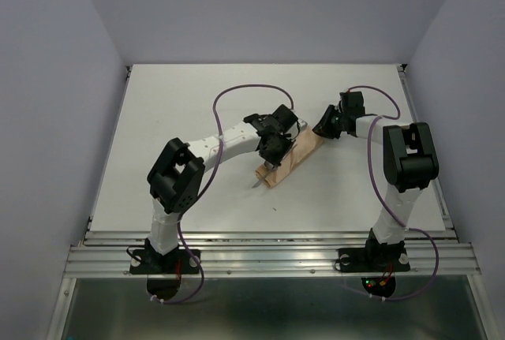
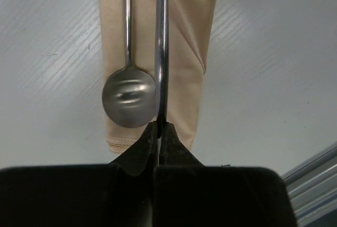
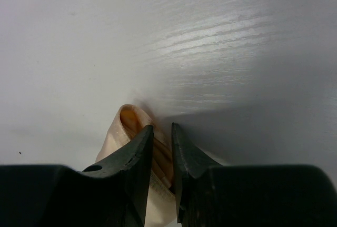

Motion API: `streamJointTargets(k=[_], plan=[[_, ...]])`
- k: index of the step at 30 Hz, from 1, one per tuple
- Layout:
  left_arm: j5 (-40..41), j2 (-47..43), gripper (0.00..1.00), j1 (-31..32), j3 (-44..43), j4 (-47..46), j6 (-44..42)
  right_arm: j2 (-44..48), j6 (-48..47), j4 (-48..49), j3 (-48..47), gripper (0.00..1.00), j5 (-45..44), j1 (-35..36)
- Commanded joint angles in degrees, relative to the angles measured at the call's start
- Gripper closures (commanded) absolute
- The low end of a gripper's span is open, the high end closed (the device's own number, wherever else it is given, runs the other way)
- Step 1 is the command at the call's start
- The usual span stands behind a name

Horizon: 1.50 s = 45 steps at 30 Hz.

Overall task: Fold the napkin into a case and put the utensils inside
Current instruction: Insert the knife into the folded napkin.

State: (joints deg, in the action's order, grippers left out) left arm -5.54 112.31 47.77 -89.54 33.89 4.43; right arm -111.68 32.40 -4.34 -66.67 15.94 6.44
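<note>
The narrow peach case (image 1: 290, 156) lies diagonally on the worktop (image 1: 181, 103). A spoon (image 2: 129, 98) rests along it, beside a second utensil (image 2: 161, 42).

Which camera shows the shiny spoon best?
Left wrist view: the spoon is close up, round bowl on the case's edge. The top view shows only a silver glint at the case's end; the right wrist view, no spoon.

The white table (image 1: 197, 103) shows a faint wood grain. The peach-orange case (image 1: 300, 153) lies on it near the middle, placed diagonally, its far end toward the right.
</note>
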Motion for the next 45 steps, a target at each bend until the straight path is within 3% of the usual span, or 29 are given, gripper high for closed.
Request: streamJointTargets(k=[1, 45], plan=[[1.76, -4.12, 1.0, 0.92, 1.65, 1.09, 1.2, -0.47, -0.85, -4.98, -0.12, 0.73, -1.88, 0.42], [9.06, 1.95, 1.0, 5.23, -0.55, 6.54, 0.15, 0.06, -0.68, -4.8, 0.67, 0.73, -1.71, 0.42]])
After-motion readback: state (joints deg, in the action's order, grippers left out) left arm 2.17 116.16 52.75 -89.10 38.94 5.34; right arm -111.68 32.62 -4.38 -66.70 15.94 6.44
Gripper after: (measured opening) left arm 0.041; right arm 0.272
